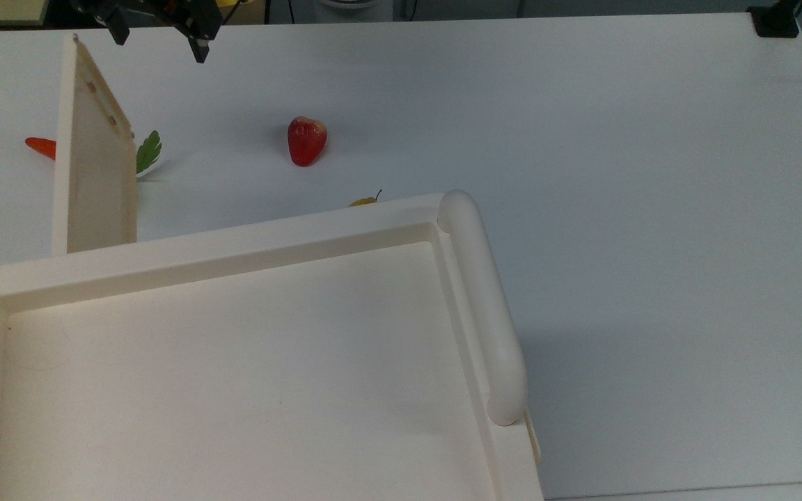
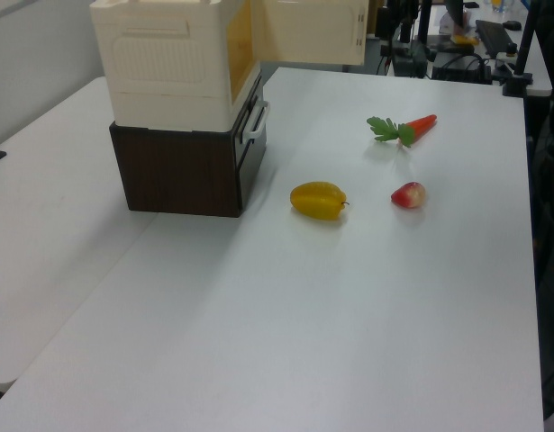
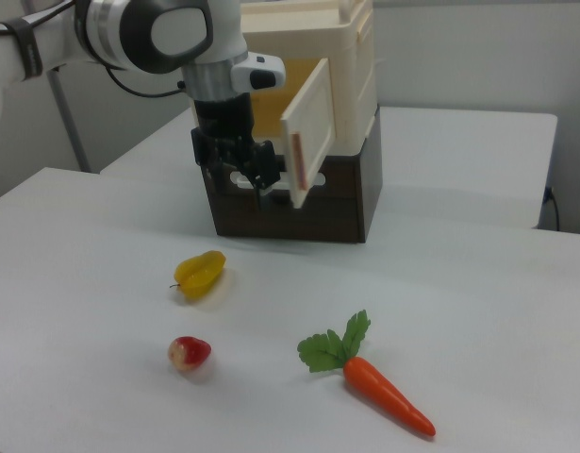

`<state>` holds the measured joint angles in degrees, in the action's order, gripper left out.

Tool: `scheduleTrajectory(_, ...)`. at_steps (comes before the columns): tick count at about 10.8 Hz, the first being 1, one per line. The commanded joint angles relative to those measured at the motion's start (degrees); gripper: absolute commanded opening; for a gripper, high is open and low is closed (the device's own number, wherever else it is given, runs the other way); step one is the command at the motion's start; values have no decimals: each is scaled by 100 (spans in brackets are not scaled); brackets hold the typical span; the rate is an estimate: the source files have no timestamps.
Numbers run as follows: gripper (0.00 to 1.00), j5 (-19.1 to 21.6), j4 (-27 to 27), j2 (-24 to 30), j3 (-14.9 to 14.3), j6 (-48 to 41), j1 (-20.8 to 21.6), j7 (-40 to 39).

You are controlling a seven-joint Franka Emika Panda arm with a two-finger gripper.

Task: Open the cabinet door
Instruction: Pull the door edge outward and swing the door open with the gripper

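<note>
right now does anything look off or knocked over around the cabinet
Nothing stands out. The cabinet door is swung wide open on the cabinet, and the claw is open and off the door. The carrot, red fruit and yellow fruit lie apart on the table, undamaged.
</note>
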<state>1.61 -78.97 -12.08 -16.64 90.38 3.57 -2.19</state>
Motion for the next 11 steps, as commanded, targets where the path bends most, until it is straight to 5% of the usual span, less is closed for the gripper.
scheduleTrajectory(1,100,-284,-180,311,21,-309,108,-176)
scheduleTrajectory(11,100,-240,-294,233,82,-363,135,-563)
